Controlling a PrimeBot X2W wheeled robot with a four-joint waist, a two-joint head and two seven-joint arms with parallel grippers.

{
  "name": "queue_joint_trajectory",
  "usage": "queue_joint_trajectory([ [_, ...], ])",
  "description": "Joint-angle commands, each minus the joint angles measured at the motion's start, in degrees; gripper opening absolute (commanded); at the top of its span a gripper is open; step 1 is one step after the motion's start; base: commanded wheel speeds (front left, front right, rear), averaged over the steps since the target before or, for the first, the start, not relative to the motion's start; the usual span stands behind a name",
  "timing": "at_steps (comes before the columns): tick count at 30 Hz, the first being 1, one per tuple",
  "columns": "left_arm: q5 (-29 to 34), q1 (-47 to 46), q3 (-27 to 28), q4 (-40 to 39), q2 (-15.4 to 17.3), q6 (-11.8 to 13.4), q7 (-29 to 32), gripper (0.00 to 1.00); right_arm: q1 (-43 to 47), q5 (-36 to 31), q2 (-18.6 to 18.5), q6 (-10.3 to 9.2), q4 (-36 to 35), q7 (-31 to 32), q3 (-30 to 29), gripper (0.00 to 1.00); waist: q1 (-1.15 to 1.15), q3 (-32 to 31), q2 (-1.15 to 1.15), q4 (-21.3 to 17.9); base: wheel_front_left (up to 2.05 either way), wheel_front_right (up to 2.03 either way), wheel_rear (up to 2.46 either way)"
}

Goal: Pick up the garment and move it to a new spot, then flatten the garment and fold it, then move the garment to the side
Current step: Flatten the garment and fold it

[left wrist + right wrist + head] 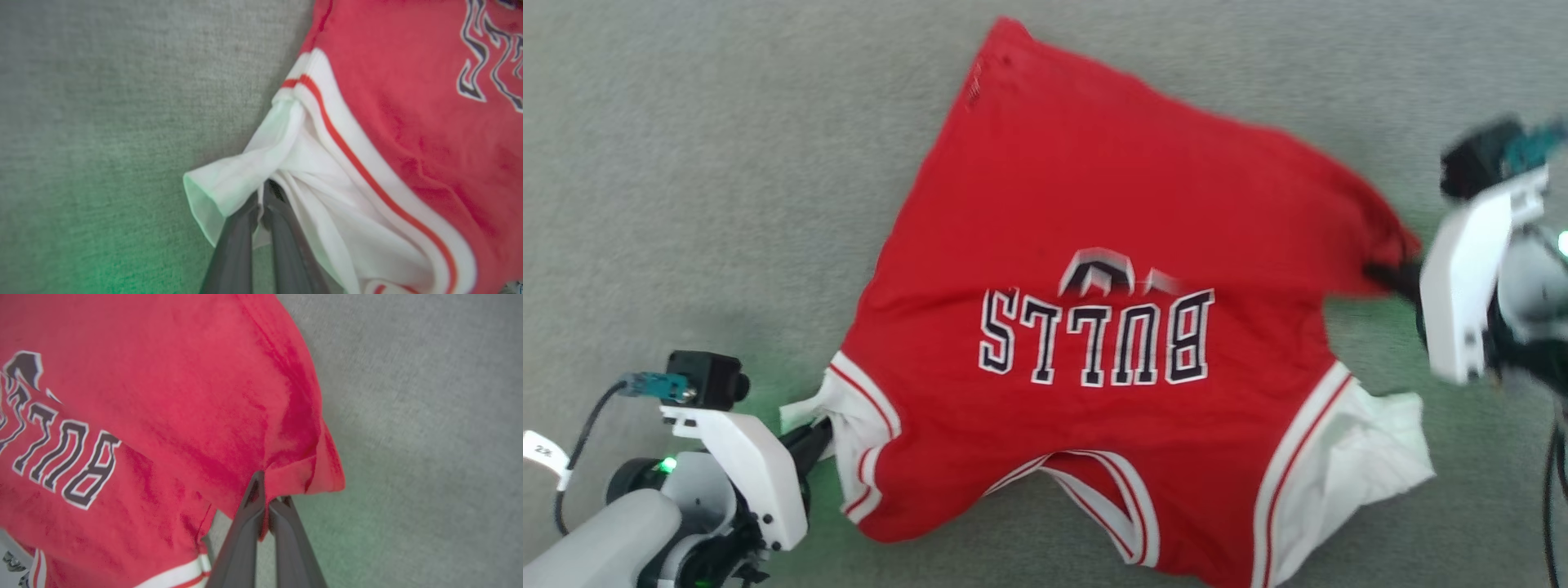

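The red garment [1094, 204], with white sleeves and "BULLS" lettering facing up, lay spread across the middle of the grey carpet-like surface [686, 163]. The left gripper [821, 431] reached in from the near left and pinched the white sleeve [229, 183]. The right gripper [1390, 279] reached in from the right, clamped on the garment's red side edge.

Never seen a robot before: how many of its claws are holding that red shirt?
2. The left gripper pinches a white sleeve of the garment; the right gripper pinches its red edge.
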Motion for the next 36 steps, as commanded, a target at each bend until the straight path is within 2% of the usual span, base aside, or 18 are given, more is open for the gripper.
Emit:
queue_joint_trajectory([
  [1,-0.2,-2.3,1.5,1.2,-1.4,1.9,-0.5,0.0,4.1,0.3,0.3,-0.02,-3.0,1.1,-2.0,0.0,0.0,-0.9,0.0,-1.6,0.0,0.0,0.0],
  [7,0.1,-1.8,1.1,-0.7,-0.2,2.5,0.2,0.0,19.5,-2.1,4.5,-0.02,-13.6,5.3,-9.6,0.0,0.0,-1.1,0.0,-2.7,0.0,0.0,0.0],
  [10,0.3,-2.1,1.0,-0.9,-0.3,2.7,0.4,0.0,24.4,-4.1,7.3,-0.01,-15.0,4.9,-11.5,0.0,0.0,-1.0,0.0,-3.0,0.0,0.0,0.0],
  [12,0.3,-2.2,1.0,-0.8,-0.5,2.7,0.3,0.0,25.9,-5.4,9.6,-0.02,-13.3,3.3,-12.1,0.0,0.0,-0.8,0.0,-3.1,0.0,0.0,0.0],
  [13,0.2,-2.2,1.0,-0.8,-0.6,2.6,0.3,0.0,26.3,-6.3,10.1,-0.02,-12.4,2.2,-12.2,0.15,0.0,-0.8,0.0,-3.2,0.0,0.0,0.0],
  [14,0.3,-2.3,1.0,-0.7,-0.7,2.4,0.4,0.0,26.3,-7.5,10.0,-0.03,-11.6,1.0,-11.9,0.44,0.0,-0.8,0.0,-3.2,0.0,0.0,0.0],
  [15,0.3,-2.4,1.0,-0.6,-0.8,2.3,0.4,0.0,26.2,-7.8,9.9,-0.05,-10.8,-0.2,-11.3,0.86,0.0,-0.8,0.0,-3.2,0.0,0.0,0.0],
  [16,0.4,-2.5,0.9,-0.5,-0.8,2.2,0.4,0.0,26.0,-8.2,10.0,-0.05,-10.1,-1.2,-11.1,1.0,0.0,-0.9,0.0,-3.2,0.0,0.0,0.0],
  [20,0.4,-2.7,1.0,-0.2,-1.0,2.1,0.2,0.0,25.3,-7.8,9.8,-0.06,-11.0,-3.1,-11.3,1.0,0.0,-1.1,0.0,-3.1,0.0,0.0,0.0],
  [31,0.2,-1.3,0.6,-0.3,-1.6,2.5,-0.6,0.0,21.9,-9.4,8.6,-0.01,-27.8,-4.2,-16.3,1.0,0.0,-2.2,0.0,-1.2,0.0,0.0,0.0],
  [36,0.3,-2.2,0.2,0.0,-3.2,1.7,-0.7,0.0,16.3,-10.2,7.6,-0.01,-27.9,-7.1,-14.8,1.0,0.0,-2.1,0.0,1.4,0.0,0.0,0.0],
])
